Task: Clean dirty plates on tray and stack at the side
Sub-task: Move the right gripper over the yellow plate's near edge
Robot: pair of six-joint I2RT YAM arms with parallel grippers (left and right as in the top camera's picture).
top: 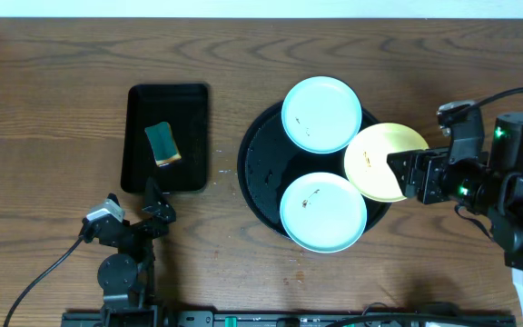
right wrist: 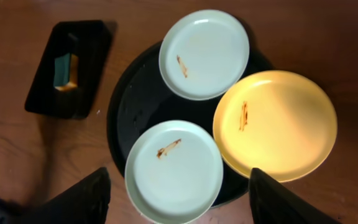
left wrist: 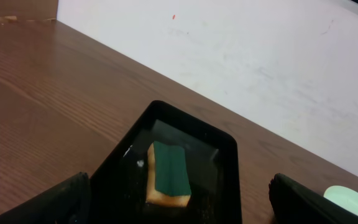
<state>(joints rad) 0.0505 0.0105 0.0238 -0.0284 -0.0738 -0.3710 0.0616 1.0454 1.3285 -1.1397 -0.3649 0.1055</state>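
Note:
The round black tray (top: 260, 168) holds three plates, each with a brown smear. One mint plate (top: 321, 113) lies at its far edge. A second mint plate (top: 323, 212) overhangs its near edge. The yellow plate (top: 375, 156) overhangs its right rim. My right gripper (top: 401, 177) is open and empty, above the yellow plate's right edge. In the right wrist view its fingers (right wrist: 179, 186) frame the near mint plate (right wrist: 174, 155), with the yellow plate (right wrist: 275, 124), the far mint plate (right wrist: 204, 53) and the tray (right wrist: 138, 102) beyond. My left gripper (top: 157, 200) is open and empty.
A rectangular black tray (top: 189, 136) left of the round tray holds a green and yellow sponge (top: 162, 143). In the left wrist view the open fingers (left wrist: 179, 193) face this tray (left wrist: 225, 158) and the sponge (left wrist: 168, 171). A mint plate edge (left wrist: 353, 198) shows at the right.

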